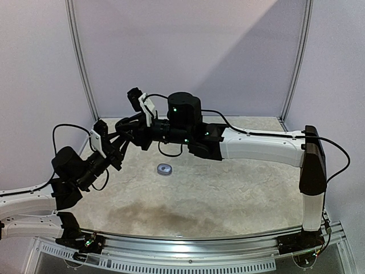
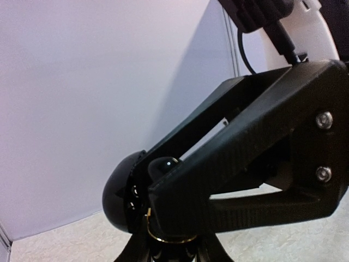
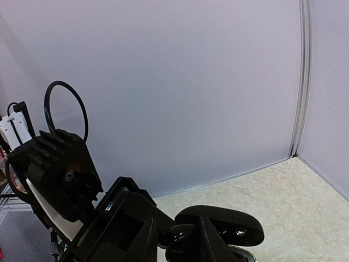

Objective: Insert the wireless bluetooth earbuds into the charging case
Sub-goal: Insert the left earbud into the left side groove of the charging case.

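Observation:
My left gripper (image 1: 124, 140) is raised above the table's back left and is shut on an open black charging case (image 2: 117, 191). The case has a domed lid and a gold rim (image 2: 163, 237). My right gripper (image 1: 140, 132) meets it from the right and is part open around a glossy black earbud (image 3: 184, 238). The earbud also shows in the left wrist view (image 2: 163, 164), right at the case's opening. In the right wrist view the case lid (image 3: 223, 224) stands open just past my fingers (image 3: 204, 243). The inside of the case is hidden.
A small pale bluish-silver rounded item (image 1: 165, 169) lies on the beige table (image 1: 228, 188) below the grippers; I cannot tell whether it is a case or an earbud. White walls and metal posts (image 1: 80, 63) close the back and sides.

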